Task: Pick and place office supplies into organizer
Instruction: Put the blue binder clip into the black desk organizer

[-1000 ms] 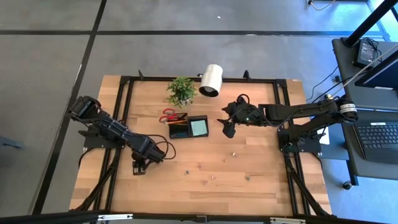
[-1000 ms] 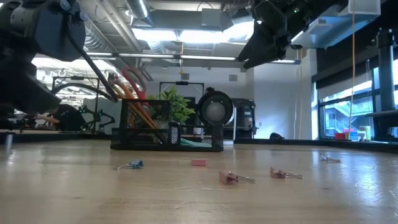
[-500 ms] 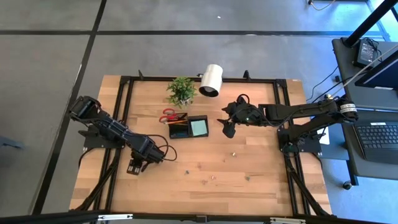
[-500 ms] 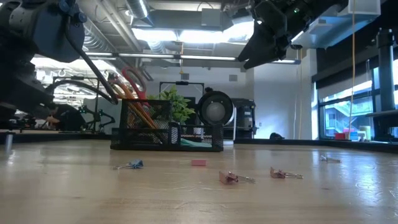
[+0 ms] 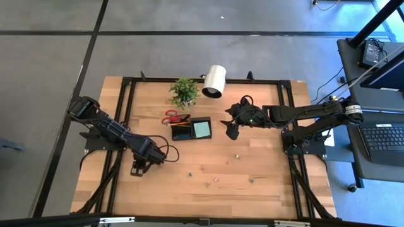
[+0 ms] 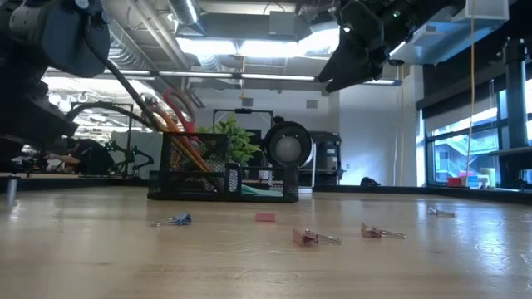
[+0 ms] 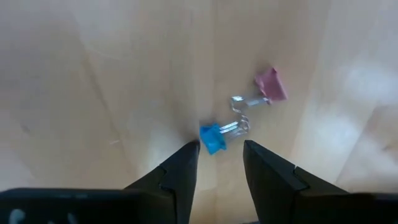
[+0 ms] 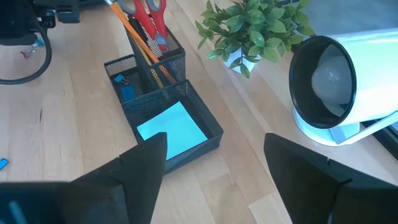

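The black mesh organizer (image 5: 192, 129) stands at the table's far middle. It holds red-handled scissors (image 8: 149, 12), pencils (image 8: 134, 31) and a teal note pad (image 8: 171, 130). My left gripper (image 7: 217, 158) points down at the near left of the table (image 5: 140, 167) and is open. A blue binder clip (image 7: 214, 137) lies on the wood just past its fingertips, between them. A pink clip (image 7: 271, 85) lies close beyond it. My right gripper (image 5: 228, 129) hangs open above the table, right of the organizer.
A green potted plant (image 5: 184, 91) and a white lamp (image 5: 214, 81) stand behind the organizer. Loose clips lie on the near middle of the table (image 5: 207, 185), (image 5: 237, 153), (image 5: 250, 181). The black frame (image 5: 126, 113) runs along the table's sides.
My left gripper has rolled a little about its own axis while staying over the same spot at the near left. The right arm and the things on the table have kept still.
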